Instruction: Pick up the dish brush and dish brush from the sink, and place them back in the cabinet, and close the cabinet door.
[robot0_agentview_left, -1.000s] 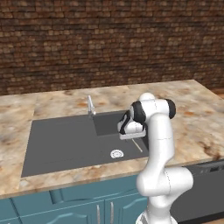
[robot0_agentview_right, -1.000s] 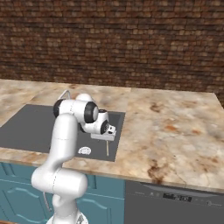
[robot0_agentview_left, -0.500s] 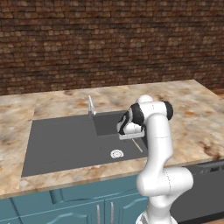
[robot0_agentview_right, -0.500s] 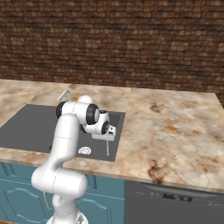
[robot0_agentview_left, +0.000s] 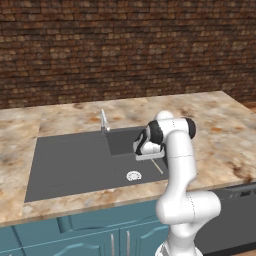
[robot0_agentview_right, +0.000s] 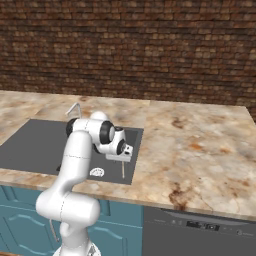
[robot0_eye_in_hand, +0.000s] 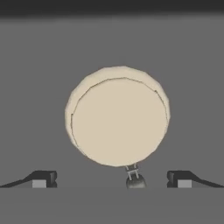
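A dish brush lies in the sink (robot0_agentview_left: 70, 165) near its right end. From the hand view I look straight down on its round beige head (robot0_eye_in_hand: 118, 116), with a small metal fitting at the lower edge. Its thin tan handle (robot0_agentview_left: 158, 167) (robot0_agentview_right: 123, 171) pokes out from under the hand in both base views. My gripper (robot0_eye_in_hand: 111, 180) (robot0_agentview_left: 150, 158) (robot0_agentview_right: 119, 158) hangs just above the brush, open, one fingertip on each side and the brush's neck showing between them. The cabinet and the cabinet door are out of view.
A small grey faucet (robot0_agentview_left: 103, 120) stands at the sink's back edge, and the round drain (robot0_agentview_left: 133, 175) lies left of the brush. Marbled counter (robot0_agentview_right: 200, 145) surrounds the basin, with a brick wall behind. Low teal cupboards (robot0_agentview_left: 75, 235) and a dark dishwasher (robot0_agentview_right: 200, 230) sit below.
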